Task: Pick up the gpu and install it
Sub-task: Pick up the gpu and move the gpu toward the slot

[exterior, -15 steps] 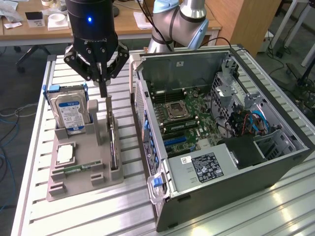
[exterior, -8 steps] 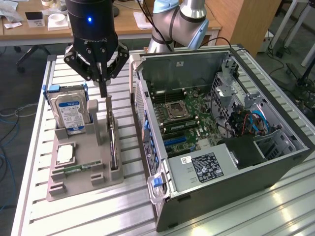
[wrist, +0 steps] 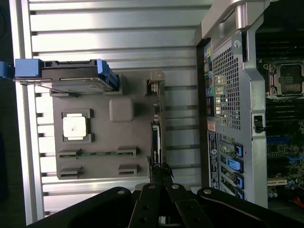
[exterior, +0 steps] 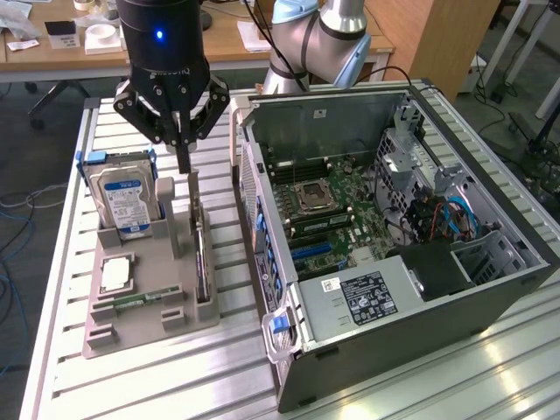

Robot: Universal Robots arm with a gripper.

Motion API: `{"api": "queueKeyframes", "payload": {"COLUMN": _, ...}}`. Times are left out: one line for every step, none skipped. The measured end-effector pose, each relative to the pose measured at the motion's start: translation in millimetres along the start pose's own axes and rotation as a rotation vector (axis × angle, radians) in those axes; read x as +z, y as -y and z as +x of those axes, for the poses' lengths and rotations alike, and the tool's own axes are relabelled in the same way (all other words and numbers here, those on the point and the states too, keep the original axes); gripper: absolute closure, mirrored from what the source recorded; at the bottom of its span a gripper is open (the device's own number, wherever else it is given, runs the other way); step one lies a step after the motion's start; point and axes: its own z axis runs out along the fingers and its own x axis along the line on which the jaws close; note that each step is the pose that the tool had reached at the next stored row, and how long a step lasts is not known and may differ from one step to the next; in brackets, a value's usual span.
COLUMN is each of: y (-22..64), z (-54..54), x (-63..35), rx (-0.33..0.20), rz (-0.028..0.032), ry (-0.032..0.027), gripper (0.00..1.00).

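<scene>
The gpu (exterior: pixel 201 254) (wrist: pixel 155 137) stands on edge in the slot of the gray holder tray (exterior: pixel 149 325) nearest the open computer case (exterior: pixel 411 337), its silver bracket end pointing upward. The gripper (exterior: pixel 184 163) (wrist: pixel 161 169) is positioned directly over this card, with both fingers closed together above it, not gripping it. A hard drive (exterior: pixel 127 201) stands upright in the tray, on the exterior view's left. The tray rests on the slatted metal table (exterior: pixel 175 381), just beside the case.

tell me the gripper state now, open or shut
gripper: shut, fingertips above the gpu standing in the gray tray; it does not grip it
</scene>
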Motion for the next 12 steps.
{"api": "queueKeyframes", "payload": {"y": 0.0, "z": 0.0, "x": 0.0, "rx": 0.0, "rz": 0.0, "ry": 0.0, "gripper": 0.89}}
{"api": "queueKeyframes", "payload": {"y": 0.0, "z": 0.0, "x": 0.0, "rx": 0.0, "rz": 0.0, "ry": 0.0, "gripper": 0.89}}
{"api": "queueKeyframes", "payload": {"y": 0.0, "z": 0.0, "x": 0.0, "rx": 0.0, "rz": 0.0, "ry": 0.0, "gripper": 0.89}}
{"api": "queueKeyframes", "payload": {"y": 0.0, "z": 0.0, "x": 0.0, "rx": 0.0, "rz": 0.0, "ry": 0.0001, "gripper": 0.83}}
{"api": "queueKeyframes", "payload": {"y": 0.0, "z": 0.0, "x": 0.0, "rx": 0.0, "rz": 0.0, "ry": 0.0001, "gripper": 0.76}}
{"api": "queueKeyframes", "payload": {"y": 0.0, "z": 0.0, "x": 0.0, "rx": 0.0, "rz": 0.0, "ry": 0.0001, "gripper": 0.76}}
{"api": "queueKeyframes", "payload": {"y": 0.0, "z": 0.0, "x": 0.0, "rx": 0.0, "rz": 0.0, "ry": 0.0, "gripper": 0.71}}
{"api": "queueKeyframes", "payload": {"y": 0.0, "z": 0.0, "x": 0.0, "rx": 0.0, "rz": 0.0, "ry": 0.0, "gripper": 0.65}}
{"api": "queueKeyframes", "payload": {"y": 0.0, "z": 0.0, "x": 0.0, "rx": 0.0, "rz": 0.0, "ry": 0.0, "gripper": 0.65}}
{"api": "queueKeyframes", "payload": {"y": 0.0, "z": 0.0, "x": 0.0, "rx": 0.0, "rz": 0.0, "ry": 0.0, "gripper": 0.65}}
{"api": "queueKeyframes", "payload": {"y": 0.0, "z": 0.0, "x": 0.0, "rx": 0.0, "rz": 0.0, "ry": 0.0, "gripper": 0.58}}
{"api": "queueKeyframes", "payload": {"y": 0.0, "z": 0.0, "x": 0.0, "rx": 0.0, "rz": 0.0, "ry": 0.0, "gripper": 0.58}}
